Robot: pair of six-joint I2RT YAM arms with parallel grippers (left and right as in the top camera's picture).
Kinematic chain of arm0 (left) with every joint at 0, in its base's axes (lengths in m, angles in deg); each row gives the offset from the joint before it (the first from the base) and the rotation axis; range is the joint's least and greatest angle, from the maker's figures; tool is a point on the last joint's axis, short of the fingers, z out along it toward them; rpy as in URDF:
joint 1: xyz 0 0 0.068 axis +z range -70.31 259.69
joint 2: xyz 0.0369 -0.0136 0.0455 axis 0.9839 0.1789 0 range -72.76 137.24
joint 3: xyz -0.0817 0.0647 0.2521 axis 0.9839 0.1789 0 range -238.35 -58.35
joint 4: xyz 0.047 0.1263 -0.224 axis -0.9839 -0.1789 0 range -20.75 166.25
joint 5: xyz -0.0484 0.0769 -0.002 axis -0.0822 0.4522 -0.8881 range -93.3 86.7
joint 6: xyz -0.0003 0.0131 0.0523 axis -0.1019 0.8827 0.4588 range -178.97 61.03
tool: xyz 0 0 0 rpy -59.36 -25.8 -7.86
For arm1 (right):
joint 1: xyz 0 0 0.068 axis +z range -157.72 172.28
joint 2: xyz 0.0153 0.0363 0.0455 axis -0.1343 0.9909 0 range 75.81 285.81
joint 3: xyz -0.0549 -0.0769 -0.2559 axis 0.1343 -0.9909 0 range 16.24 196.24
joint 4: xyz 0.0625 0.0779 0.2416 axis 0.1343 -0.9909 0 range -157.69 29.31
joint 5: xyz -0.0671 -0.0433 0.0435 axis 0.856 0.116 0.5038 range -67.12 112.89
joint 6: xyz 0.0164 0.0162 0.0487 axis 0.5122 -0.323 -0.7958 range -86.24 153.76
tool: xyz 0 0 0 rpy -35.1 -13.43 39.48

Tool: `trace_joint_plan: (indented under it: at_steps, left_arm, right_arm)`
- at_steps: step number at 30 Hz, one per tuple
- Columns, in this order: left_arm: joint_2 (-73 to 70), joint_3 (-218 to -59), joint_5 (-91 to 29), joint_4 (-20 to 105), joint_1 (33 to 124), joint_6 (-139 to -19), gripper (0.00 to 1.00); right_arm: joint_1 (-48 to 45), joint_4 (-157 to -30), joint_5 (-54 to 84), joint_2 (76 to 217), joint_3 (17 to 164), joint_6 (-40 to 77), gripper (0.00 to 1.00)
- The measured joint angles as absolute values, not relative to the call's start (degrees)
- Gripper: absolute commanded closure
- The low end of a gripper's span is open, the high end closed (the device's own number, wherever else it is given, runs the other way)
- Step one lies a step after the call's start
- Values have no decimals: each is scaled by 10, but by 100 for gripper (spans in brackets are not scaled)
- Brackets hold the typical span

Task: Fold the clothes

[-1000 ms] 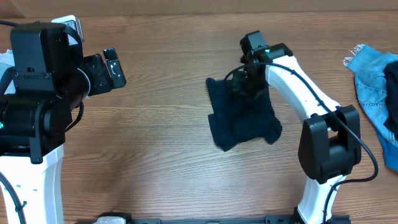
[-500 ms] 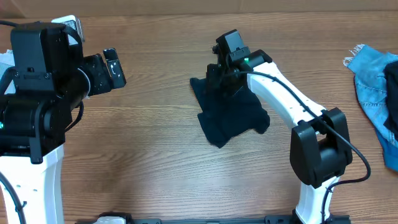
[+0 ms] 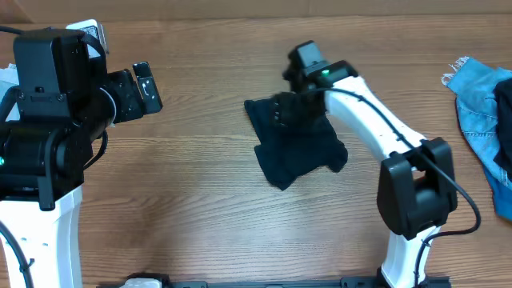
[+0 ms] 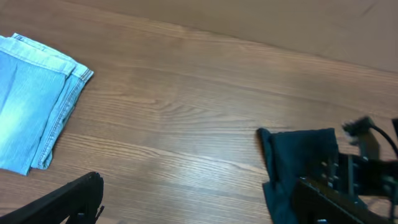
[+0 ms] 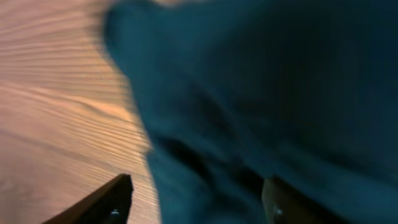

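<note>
Navy garment (image 3: 300, 152) loose | right tool (image 5: 196, 190) parted over it | left tool (image 4: 196, 186) wide, empty

Consistent with a robotics lab test station. Plain wood-grain worktop (image 3: 200, 200) fitted with two white-and-black robot arms, left arm (image 3: 48, 120) and right arm (image 3: 416, 192), based at its near edge. Exposed black cable (image 3: 376, 103) run along the right arm. Clothing laid out as work pieces: dark navy garment (image 3: 300, 148), blue denim (image 3: 480, 104), folded pale denim (image 4: 31, 99).
</note>
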State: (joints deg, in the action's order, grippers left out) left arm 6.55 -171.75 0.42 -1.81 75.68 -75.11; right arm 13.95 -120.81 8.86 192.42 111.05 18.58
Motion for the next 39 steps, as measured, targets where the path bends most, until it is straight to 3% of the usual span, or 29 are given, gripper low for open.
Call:
trace_joint_plan:
  at_steps: [4, 8, 12, 19, 21, 24, 27, 30, 32, 33, 35, 39]
  left_arm:
    - [65, -1718, 4, -18, 757, -751, 0]
    - [65, -1718, 4, -18, 757, -751, 0]
    - [65, -1718, 4, -18, 757, -751, 0]
    - [65, -1718, 4, -18, 757, -751, 0]
    - [65, -1718, 4, -18, 757, -751, 0]
    - [65, -1718, 4, -18, 757, -751, 0]
    - [65, -1718, 4, -18, 757, -751, 0]
    - [65, -1718, 4, -18, 757, -751, 0]
    - [65, -1718, 4, -18, 757, -751, 0]
    - [65, -1718, 4, -18, 757, -751, 0]
    - [65, -1718, 4, -18, 757, -751, 0]
    - [65, -1718, 4, -18, 757, -751, 0]
  right_arm:
    - [99, -1355, 100, 1916, 1114, 187, 27]
    - [100, -1408, 102, 1910, 1114, 188, 25]
    - [100, -1395, 92, 1909, 1108, 169, 22]
    - [101, -1266, 45, 1903, 991, 114, 23]
    - [101, -1255, 40, 1903, 972, 98, 35]
    - [101, -1250, 40, 1903, 968, 78, 72]
    - [100, -1288, 42, 1903, 968, 80, 84]
    - [104, -1331, 66, 1903, 967, 94, 85]
    - [112, -1345, 74, 1903, 967, 102, 82]
    - [116, -1354, 77, 1903, 967, 107, 73]
    - [127, -1365, 83, 1903, 967, 118, 46]
    - [154, -1307, 50, 1903, 966, 160, 41]
